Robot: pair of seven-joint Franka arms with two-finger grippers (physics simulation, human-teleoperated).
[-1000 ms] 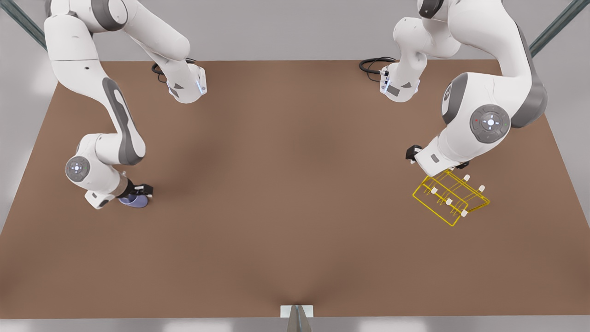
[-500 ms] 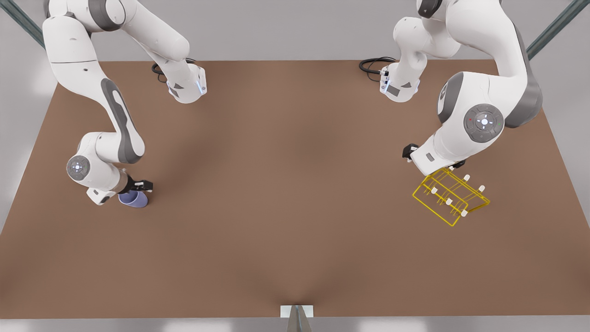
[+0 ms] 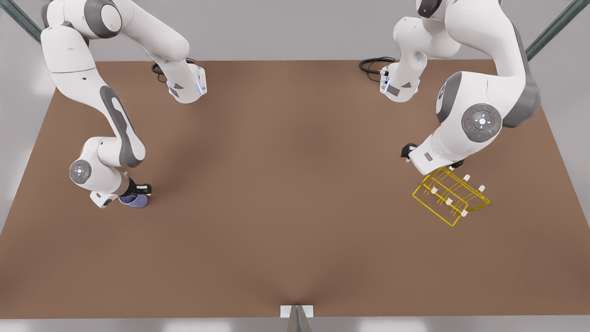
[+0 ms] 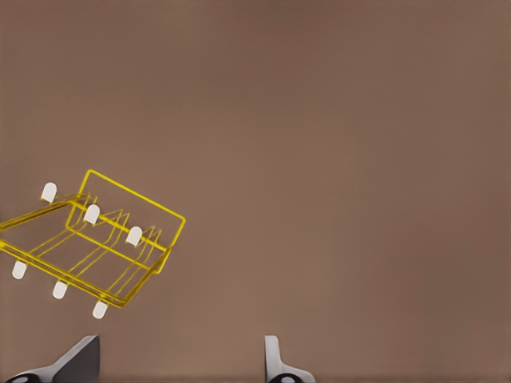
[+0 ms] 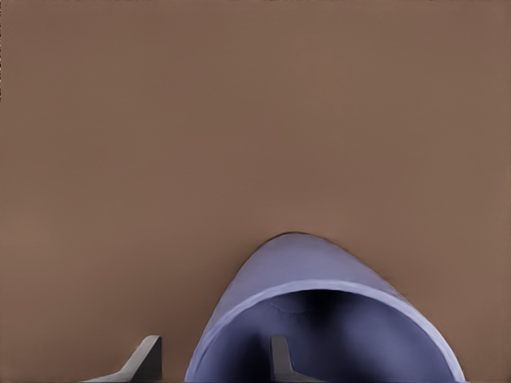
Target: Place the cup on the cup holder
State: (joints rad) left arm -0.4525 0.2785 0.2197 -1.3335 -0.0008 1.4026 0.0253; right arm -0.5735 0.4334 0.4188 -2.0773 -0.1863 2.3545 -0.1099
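On front view's left, cup (image 3: pixel 134 200) sits on table (image 3: pixel 286 184), right gripper (image 5: pixel 211 363) fingers astride its rim, one inside, not yet pinched; cup holder (image 3: pixel 451 197) far across, just beside left gripper (image 4: pixel 180 363), fingers apart, waiting.

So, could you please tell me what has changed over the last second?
The right tool, with one finger inside the cup and one outside its wall, has barely moved, and the cup stayed where it was. The left tool, open above the holder, edged back slightly. The holder stayed put.
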